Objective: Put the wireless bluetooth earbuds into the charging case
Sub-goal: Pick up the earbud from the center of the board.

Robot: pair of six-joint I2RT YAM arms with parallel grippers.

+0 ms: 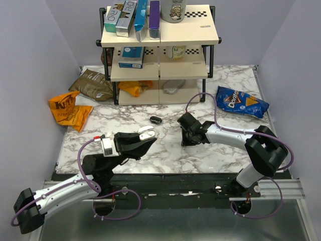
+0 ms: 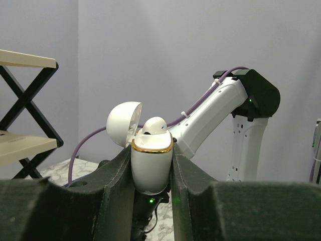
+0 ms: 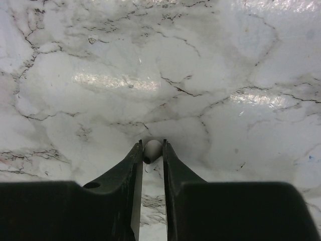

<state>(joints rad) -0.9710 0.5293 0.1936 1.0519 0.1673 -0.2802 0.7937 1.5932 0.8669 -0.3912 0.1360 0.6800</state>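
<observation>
labels: Doritos bag (image 1: pixel 242 103), RIO boxes (image 1: pixel 120 15) | left tool (image 2: pixel 152 155) clamps open white charging case (image 2: pixel 150 173), one earbud (image 2: pixel 154 125) seated inside | right tool (image 3: pixel 152 151) narrowly pinches other earbud (image 3: pixel 153 148) on table (image 3: pixel 210 75)

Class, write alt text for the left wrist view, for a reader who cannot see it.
A white egg-shaped case with a gold rim is clamped upright between two dark jaws, lid open to the left, one white earbud seated inside. Behind it the right arm rises against a plain wall; a shelf shows at left.
</observation>
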